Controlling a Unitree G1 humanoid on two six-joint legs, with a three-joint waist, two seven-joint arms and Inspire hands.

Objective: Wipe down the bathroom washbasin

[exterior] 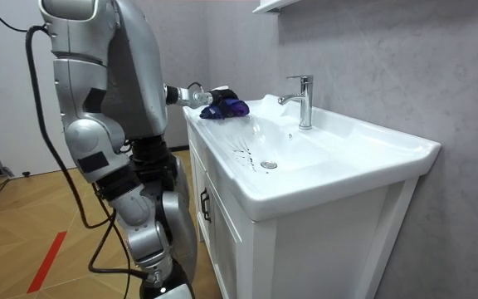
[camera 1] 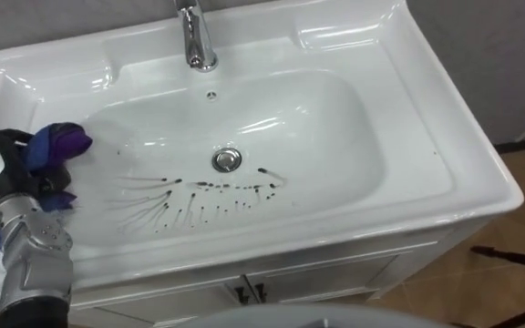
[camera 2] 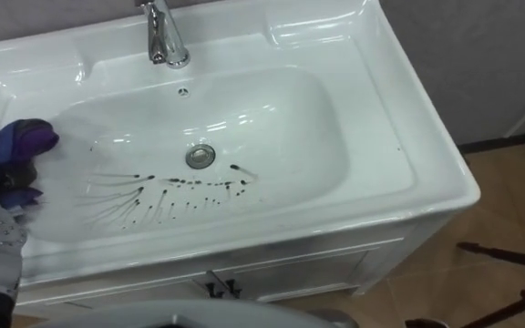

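Note:
The white basin (camera 1: 427, 155) has dark streaks and spots (camera 1: 212, 193) across its bowl, in front of the metal drain (camera 1: 227, 160). A blue-purple cloth (camera 1: 59, 144) is bunched at the bowl's left rim, above the streaked side. My left hand (camera 1: 9, 150) is curled around it, with the arm coming in from the lower left. In the room view the same hand (exterior: 212, 96) holds the cloth (exterior: 232, 108) over the far end of the basin (exterior: 347, 162), and I stand at the front.
A chrome tap (camera 1: 194, 36) stands at the back centre of the basin. White cabinet doors (camera 1: 244, 292) are below the front edge. Dark stand legs (camera 1: 518, 260) lie on the wooden floor at the right. A grey wall is close behind.

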